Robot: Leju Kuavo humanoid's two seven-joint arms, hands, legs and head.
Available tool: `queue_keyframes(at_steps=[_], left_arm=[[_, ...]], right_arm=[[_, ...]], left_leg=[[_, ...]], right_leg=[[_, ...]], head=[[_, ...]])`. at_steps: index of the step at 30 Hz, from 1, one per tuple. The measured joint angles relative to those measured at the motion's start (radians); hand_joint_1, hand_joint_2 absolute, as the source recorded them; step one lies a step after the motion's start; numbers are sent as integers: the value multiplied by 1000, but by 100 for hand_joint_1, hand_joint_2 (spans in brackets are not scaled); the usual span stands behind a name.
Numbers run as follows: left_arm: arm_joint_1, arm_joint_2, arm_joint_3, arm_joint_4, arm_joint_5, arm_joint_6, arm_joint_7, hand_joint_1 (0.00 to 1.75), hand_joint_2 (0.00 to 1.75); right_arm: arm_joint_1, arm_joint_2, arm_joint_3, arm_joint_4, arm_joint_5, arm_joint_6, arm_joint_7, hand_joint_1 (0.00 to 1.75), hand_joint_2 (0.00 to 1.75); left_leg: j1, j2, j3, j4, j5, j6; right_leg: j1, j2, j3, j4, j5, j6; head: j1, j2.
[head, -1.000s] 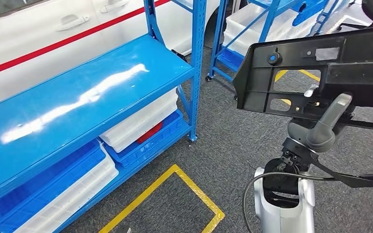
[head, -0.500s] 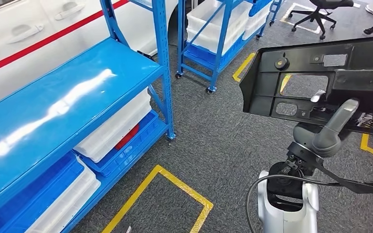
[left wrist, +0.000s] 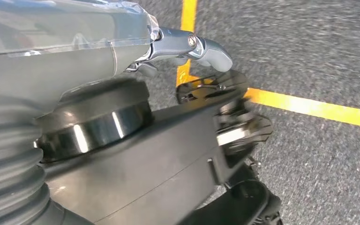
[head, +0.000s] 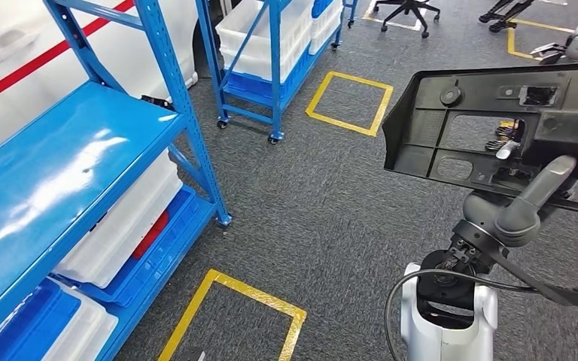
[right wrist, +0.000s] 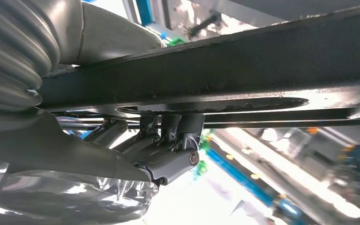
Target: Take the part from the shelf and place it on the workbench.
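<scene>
The big black moulded plastic panel with cut-out windows [head: 497,128] is up off the grey carpet, carried clear of the blue steel shelf [head: 68,173]. The right hand [head: 523,199] clamps it, thumb on top, fingers [right wrist: 168,140] hooked underneath. I cannot tell how the left hand [left wrist: 187,47] is set.

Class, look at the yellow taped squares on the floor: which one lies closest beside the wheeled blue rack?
The far yellow taped square, lying just right of the wheeled blue rack. The near yellow taped square lies beside the long blue shelf instead.
</scene>
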Motion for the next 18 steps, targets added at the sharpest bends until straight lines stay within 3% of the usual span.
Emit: queue_keyframes(at_steps=[2, 4, 5, 6, 8, 10, 11, 12, 13, 15, 17, 18], left_arm=[[0, 1, 0, 0, -2, -2, 0, 0, 175], [-3, 1, -2, 0, -4, -3, -1, 0, 175], [-5, 1, -2, 0, -5, -3, -3, 0, 175], [-7, 1, -2, 0, -5, -3, -6, 0, 175], [-8, 2, -2, 0, -5, -4, -10, 0, 175], [-5, 2, -3, 0, -4, -7, -11, 0, 175], [-5, 3, -3, 0, -4, -8, -11, 0, 175], [-6, 3, -3, 0, -4, -9, -11, 0, 175], [-7, 3, -3, 0, -4, -10, -11, 0, 175], [-9, 3, -3, 0, -3, -11, -11, 0, 175], [-9, 2, -3, 0, -2, -13, -12, 0, 175], [-10, 2, -3, 0, -2, -14, -13, 0, 175]], right_arm=[[2, 2, -4, -7, 1, 0, 0, 175, 175], [9, 2, -9, -19, 6, 2, 0, 175, 175], [11, 3, -13, -24, 9, 3, 0, 175, 175], [12, 3, -16, -29, 13, 5, -1, 175, 175], [11, 3, -20, -35, 19, 8, -1, 175, 175], [12, 3, -22, -36, 21, 10, -1, 175, 175], [13, 3, -24, -36, 23, 10, -1, 175, 175], [13, 3, -26, -37, 24, 9, -1, 175, 175], [12, 3, -28, -39, 25, 9, -1, 175, 175], [8, 5, -29, -46, 27, 7, -1, 175, 175], [3, 6, -31, -52, 28, 4, -1, 175, 175], [1, 7, -32, -55, 28, 3, -1, 175, 175]], left_leg=[[-1, -30, 16, -43, 8, 5], [-4, -5, 19, -51, 15, 17], [-3, 8, 21, -57, 20, 25], [-2, 23, 23, -63, 24, 32], [-5, 53, 25, -70, 26, 40], [-10, 86, 24, -70, 25, 42], [-12, 103, 24, -70, 24, 42], [-13, 118, 24, -69, 22, 41], [-13, 132, 27, -69, 20, 39], [-17, 155, 33, -69, 15, 32], [-21, 172, 38, -69, 10, 22], [-22, 182, 41, -71, 9, 17]], right_leg=[[-4, 24, -9, 3, 3, 15], [-9, 40, -17, 1, 8, 30], [-8, 25, -21, 8, 3, 35], [-6, -5, -35, 35, -14, 38], [-2, -75, -89, 144, -74, 42], [-4, -103, -146, 260, -119, 48], [-6, -107, -153, 276, -117, 49], [-7, -113, -136, 250, -97, 49], [-7, -124, -99, 187, -66, 47], [-1, -168, -20, 47, -21, 36], [8, -187, 9, -7, -13, 21], [10, -175, 8, -8, -11, 16]], head=[[0, 0], [0, 0], [0, 0], [0, 0], [0, 0], [0, 0], [0, 0], [0, 0], [0, 0], [0, 0], [0, 0], [0, 0]])
